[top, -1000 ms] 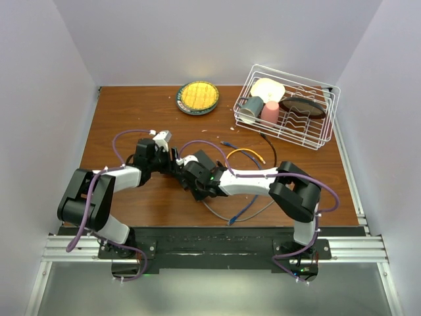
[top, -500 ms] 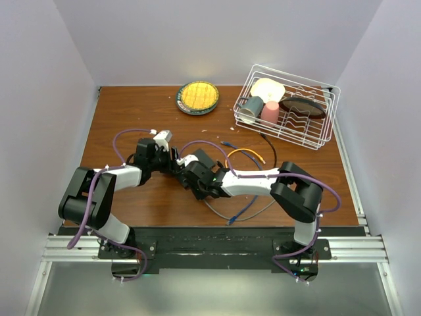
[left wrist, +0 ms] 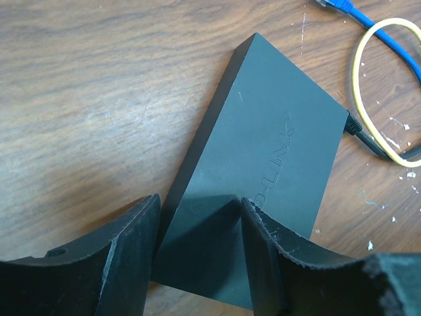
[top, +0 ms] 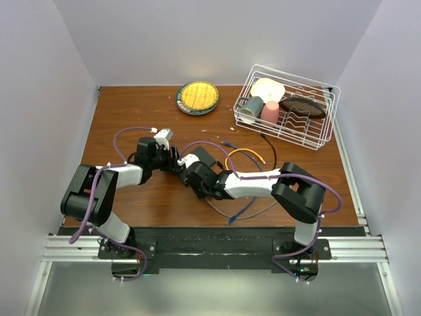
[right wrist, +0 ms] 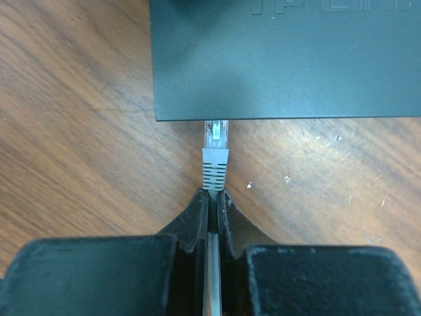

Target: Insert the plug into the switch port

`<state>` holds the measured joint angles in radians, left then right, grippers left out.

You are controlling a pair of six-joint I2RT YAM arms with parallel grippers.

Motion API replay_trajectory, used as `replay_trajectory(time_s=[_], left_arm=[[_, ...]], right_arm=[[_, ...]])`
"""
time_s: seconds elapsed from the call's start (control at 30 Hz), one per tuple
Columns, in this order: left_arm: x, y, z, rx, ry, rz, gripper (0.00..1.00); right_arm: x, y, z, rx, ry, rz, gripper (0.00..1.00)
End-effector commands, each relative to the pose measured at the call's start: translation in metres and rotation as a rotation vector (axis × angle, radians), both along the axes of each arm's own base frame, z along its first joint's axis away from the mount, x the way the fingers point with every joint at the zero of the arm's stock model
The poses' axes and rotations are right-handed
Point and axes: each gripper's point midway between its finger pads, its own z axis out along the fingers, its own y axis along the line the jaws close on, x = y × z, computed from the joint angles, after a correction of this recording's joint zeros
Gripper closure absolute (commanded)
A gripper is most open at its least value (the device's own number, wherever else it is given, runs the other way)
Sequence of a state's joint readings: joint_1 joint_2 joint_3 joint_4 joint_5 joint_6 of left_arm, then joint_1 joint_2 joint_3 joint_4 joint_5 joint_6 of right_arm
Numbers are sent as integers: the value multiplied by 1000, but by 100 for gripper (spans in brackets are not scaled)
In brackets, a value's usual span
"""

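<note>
Because the right gripper [right wrist: 212,197] has its two black fingers pinched fully together on the thin grey cable [right wrist: 212,276], just behind the ribbed boot, the clear-tipped grey plug [right wrist: 215,146] juts out ahead of it, toward the top of the right wrist frame. The plug's long axis runs straight up and down that frame. That sets it square to the lower edge of the flat black rectangular switch box [right wrist: 283,59], which runs left to right across the top. The clear tip meets that edge near the box's lower left corner. The switch port sits in the side face, hidden under the box's top, so how far in the tip has gone cannot be told; most of the plug body shows outside. The port lies dead ahead of the right gripper, and the next move probably calls for a straight push along the plug's own axis.

In the left wrist view, the left gripper [left wrist: 197,205] stands partly open astride the box's near corner at the bottom of the frame. Whether its fingers press the box cannot be told. The box lies flat on the brown wooden table [left wrist: 99,99]. The right arm, carrying the plug, is the one placed to finish.
</note>
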<state>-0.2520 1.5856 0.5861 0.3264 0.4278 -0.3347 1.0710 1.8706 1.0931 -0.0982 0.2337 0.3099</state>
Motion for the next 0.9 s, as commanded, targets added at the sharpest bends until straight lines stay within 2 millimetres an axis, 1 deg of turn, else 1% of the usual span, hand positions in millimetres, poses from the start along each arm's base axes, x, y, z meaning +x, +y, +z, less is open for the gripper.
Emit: replay_trajectory(time_s=[0.0, 0.03, 0.2, 0.47, 0.63, 0.7, 0.87], left_arm=[[-82, -51, -13, -137, 273, -261, 44], [-87, -54, -15, -133, 285, -273, 44], [-98, -61, -20, -123, 313, -308, 44], [-104, -66, -23, -129, 331, -333, 44], [-113, -73, -25, -132, 349, -370, 44], [-118, -76, -27, -127, 363, -382, 46], [-127, -78, -30, -114, 391, -391, 55]], right_arm=[[36, -4, -23, -3, -94, -35, 100], [37, -3, -23, -3, -98, -28, 100], [37, -4, -23, -2, -108, -18, 100], [42, -7, -23, -23, -136, -14, 100], [51, -11, -24, -32, -130, -52, 100], [54, -11, -23, -26, -127, -64, 100], [59, -8, -17, -10, -137, -94, 100]])
